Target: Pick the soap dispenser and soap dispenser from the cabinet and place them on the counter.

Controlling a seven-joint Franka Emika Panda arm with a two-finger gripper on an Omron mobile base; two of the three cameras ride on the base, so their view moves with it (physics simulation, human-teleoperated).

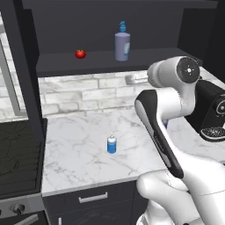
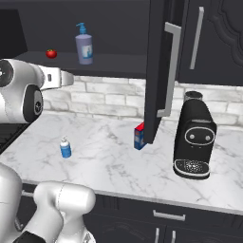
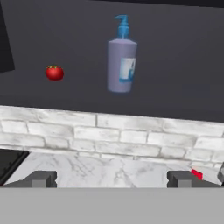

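Gripper [image 3: 112, 178] spread, empty | purple dispenser [image 3: 121, 63] on cabinet shelf [image 3: 175, 94] | small blue dispenser [image 1: 112, 144] on counter [image 1: 83, 145] | red-topped box [image 2: 139, 135] half hidden by door [image 2: 159, 71]

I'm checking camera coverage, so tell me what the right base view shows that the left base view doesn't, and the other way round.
The right base view alone shows the open dark cabinet door with its long silver bar handle and the small red-and-blue box on the marble behind it. The left base view shows more of the black stovetop. Both show the greyish-purple pump bottle and small red tomato on the cabinet shelf, the small bright-blue bottle on the white marble counter, and the black coffee machine.
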